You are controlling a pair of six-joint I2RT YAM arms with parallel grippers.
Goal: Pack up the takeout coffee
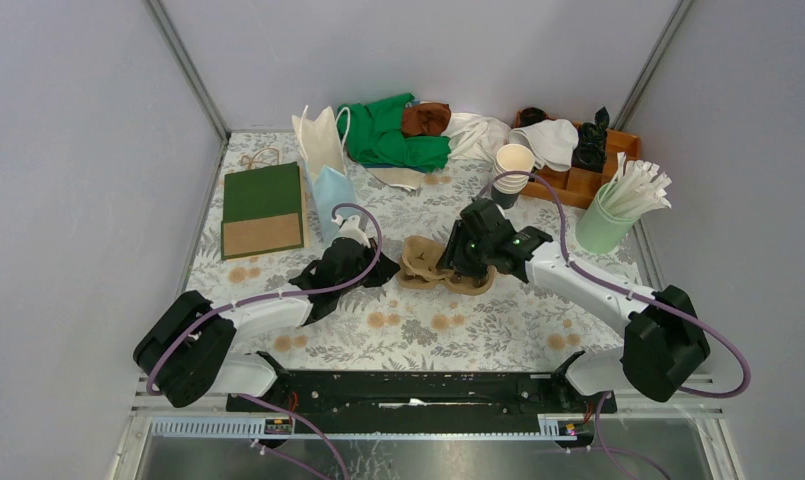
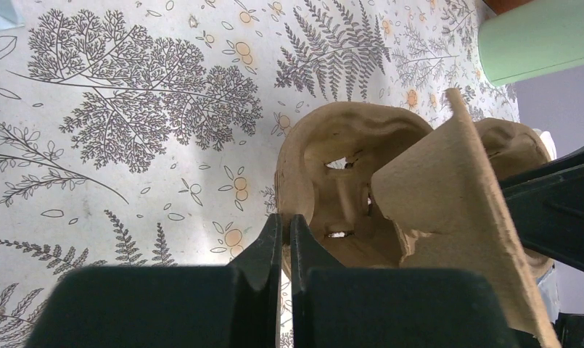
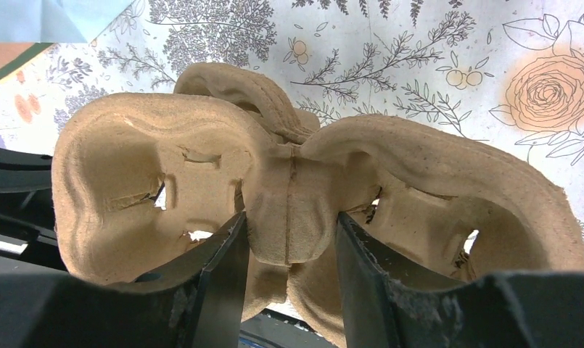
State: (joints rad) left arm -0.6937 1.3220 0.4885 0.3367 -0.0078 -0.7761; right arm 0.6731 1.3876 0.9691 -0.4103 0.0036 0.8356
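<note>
Two arms lean in toward the middle of the bench (image 1: 428,335) and meet at the pulp tray (image 1: 428,268). The left arm runs low and diagonal from its base. Its hand (image 2: 284,230) is squeezed fully closed, tips right at the tray's near rim, and I can't tell if any rim is actually pinched between them. The right arm comes in from the other side with its wrist tipped down over the tray. Its hand (image 3: 289,228) is roughly half closed across the tray's middle rib, both fingers (image 3: 220,279) tight against it, so that one has a real grip.

From overhead the right wrist covers a good part of the tray. The wrist cams fill that in: cup wells with small slits, seen close up. The left wrist cam also catches the right hand's black body at its right edge.

Around them, along the back: a flat green-and-brown bag (image 1: 263,208), a standing white bag (image 1: 318,140), a pale blue bag (image 1: 334,196) just past the left hand, a green cloth heap (image 1: 393,135), a stack of cups (image 1: 513,168) close behind the right wrist, a wooden organizer (image 1: 578,180) and a mint cup (image 1: 600,228) of white sticks.

The takeout coffee? Can't find it in any of the three views.
</note>
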